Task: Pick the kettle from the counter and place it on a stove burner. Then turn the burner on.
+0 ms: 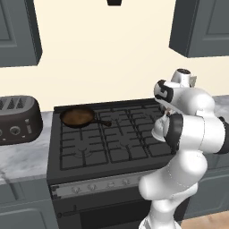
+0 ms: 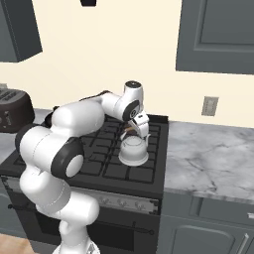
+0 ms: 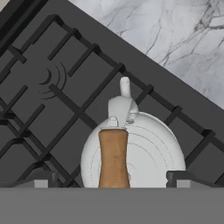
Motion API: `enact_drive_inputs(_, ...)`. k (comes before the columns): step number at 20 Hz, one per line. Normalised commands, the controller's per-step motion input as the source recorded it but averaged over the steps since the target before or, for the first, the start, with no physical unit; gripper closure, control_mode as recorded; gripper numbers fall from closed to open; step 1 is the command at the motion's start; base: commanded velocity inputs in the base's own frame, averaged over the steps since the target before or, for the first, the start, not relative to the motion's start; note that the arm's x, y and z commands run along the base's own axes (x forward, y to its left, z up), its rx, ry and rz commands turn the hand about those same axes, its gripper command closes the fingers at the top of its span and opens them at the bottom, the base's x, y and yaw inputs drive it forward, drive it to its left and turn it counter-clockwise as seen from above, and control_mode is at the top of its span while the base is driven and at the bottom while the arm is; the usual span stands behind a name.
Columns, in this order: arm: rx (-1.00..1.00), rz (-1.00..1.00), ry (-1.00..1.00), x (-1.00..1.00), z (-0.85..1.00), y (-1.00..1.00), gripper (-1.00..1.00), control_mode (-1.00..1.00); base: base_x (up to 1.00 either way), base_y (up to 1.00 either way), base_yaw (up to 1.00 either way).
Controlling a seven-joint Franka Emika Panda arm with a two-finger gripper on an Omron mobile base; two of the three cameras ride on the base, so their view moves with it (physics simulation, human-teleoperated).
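Standing wide apart, the fingers (image 3: 113, 181), straddling the brown wooden handle with the kettle (image 3: 133, 151) sitting directly beneath on the stove burner (image 3: 144, 100) grate bars. Lifting straight up clear of the handle, avoiding nudging the kettle, before heading for the knobs

No legible text, label, brand, number or sign is found in any view. The row of round silver control knobs (image 1: 105, 184) along the front edge of the black gas range (image 1: 112, 179) bears no readable markings. The dark brown toaster (image 1: 17, 120) at the left edge of the white-grey marble counter (image 1: 22, 161) shows dials, with no characters discernible on them.
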Motion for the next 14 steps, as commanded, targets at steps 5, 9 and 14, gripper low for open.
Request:
enact_drive_inputs(5,0.0,0.0,0.0,-0.2,0.2,-0.06,-1.0,-1.0,0.0,0.0,0.0)
enact_drive_inputs(9,0.0,0.0,-0.16,-0.66,0.52,-0.06,-1.0,-1.0,0.0,0.0,0.0)
enact_drive_inputs(14,0.0,0.03,-0.2,-0.79,0.38,-0.02,-1.0,-1.0,0.0,0.0,0.0)
